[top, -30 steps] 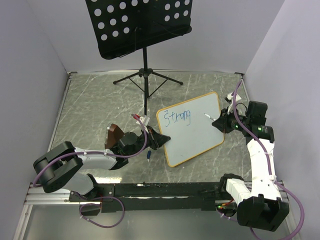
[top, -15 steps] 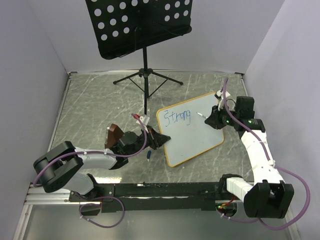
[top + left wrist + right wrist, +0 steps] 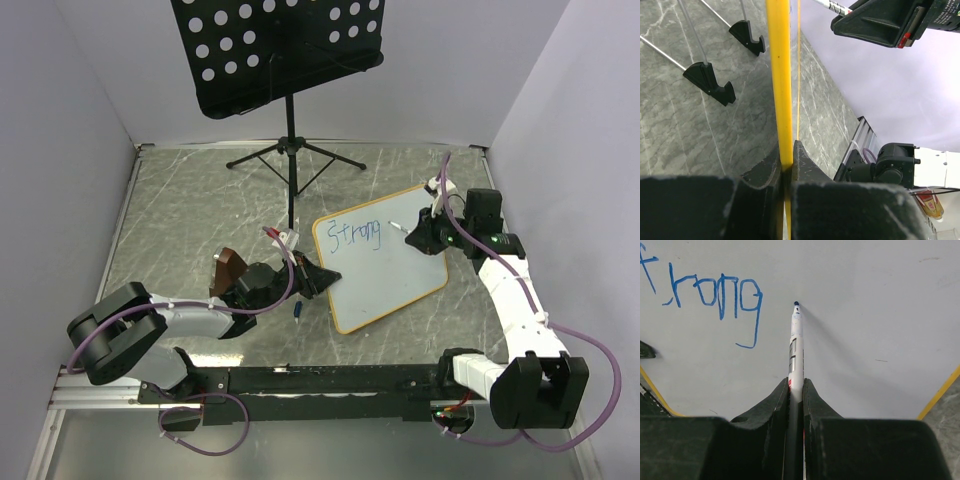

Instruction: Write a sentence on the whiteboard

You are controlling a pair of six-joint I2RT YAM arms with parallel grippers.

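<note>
The whiteboard (image 3: pixel 385 265) with its tan-orange frame lies tilted in the middle of the table. Only the blue word "Strong" (image 3: pixel 357 236) is on it, also in the right wrist view (image 3: pixel 715 292). My right gripper (image 3: pixel 420 237) is shut on a white marker (image 3: pixel 796 347) whose blue tip (image 3: pixel 796 304) is at the board's surface just right of the word. My left gripper (image 3: pixel 318 281) is shut on the board's frame edge (image 3: pixel 780 85) at its left side. The board's black clip feet (image 3: pixel 710 82) show in the left wrist view.
A black perforated music stand (image 3: pixel 275 50) on a tripod (image 3: pixel 292 155) stands at the back. A small blue cap (image 3: pixel 298 312) lies on the table by the board's near left corner. A brown object (image 3: pixel 231 270) sits by the left arm.
My right gripper has moved left and a little up across the board with the marker, bringing the tip closer to the end of "Strong". The left arm and board have not moved.
</note>
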